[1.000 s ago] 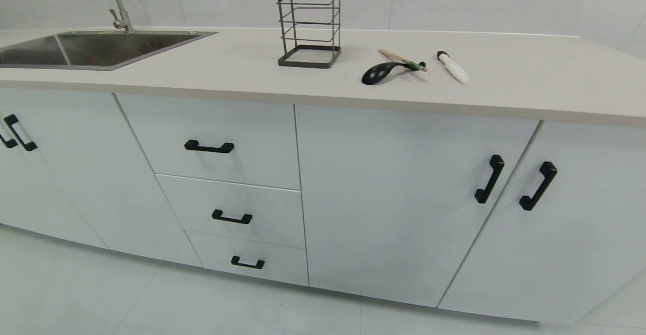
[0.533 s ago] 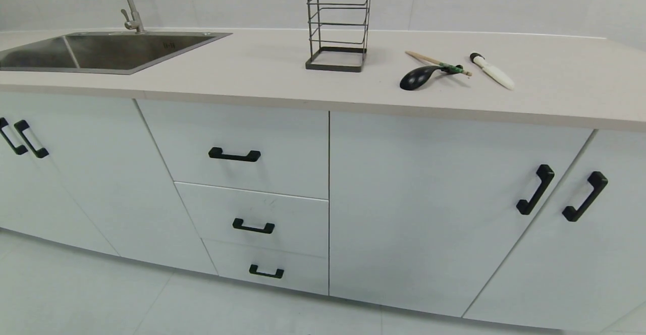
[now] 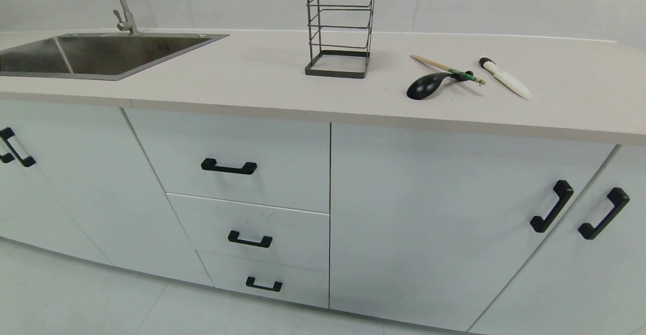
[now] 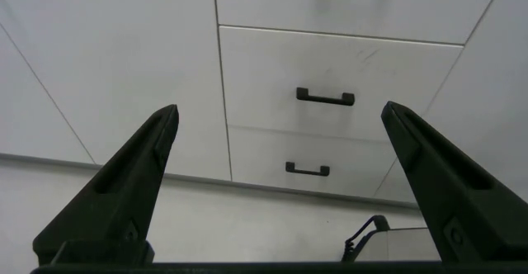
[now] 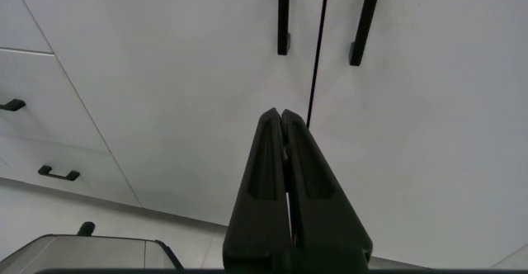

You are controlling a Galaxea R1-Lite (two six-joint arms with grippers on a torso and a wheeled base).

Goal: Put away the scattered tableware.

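The black spoon [image 3: 426,85] is lying on the right part of the bench [image 3: 242,85]. Its bowl is facing the front edge and its handle is running back and to the right. There it is meeting a wooden chopstick [image 3: 446,68] with a green band, though I cannot tell whether the two are touching. The chopstick's long axis is slanting from back-left to front-right. Just beside them on the right, a white tool [image 3: 504,77] with a black cap is lying along much the same slant, cap to the back and tip pointing front-right. A wire rack [image 3: 339,27] is standing upright near them on the left, and a sink [image 3: 101,52] is sitting well apart at the far left.

Both arms are hanging below bench height, facing the cupboard fronts. The left gripper [image 4: 280,113], jaws wide apart and holding nothing, is looking at the drawers [image 4: 330,84]. The right gripper [image 5: 282,117], jaws pressed together and holding nothing, is looking at a pair of door handles [image 5: 283,18]. The tableware is therefore lying above and beyond both grippers. The right arm is probably the nearer one, and its jaws would need opening across a handle's slant.
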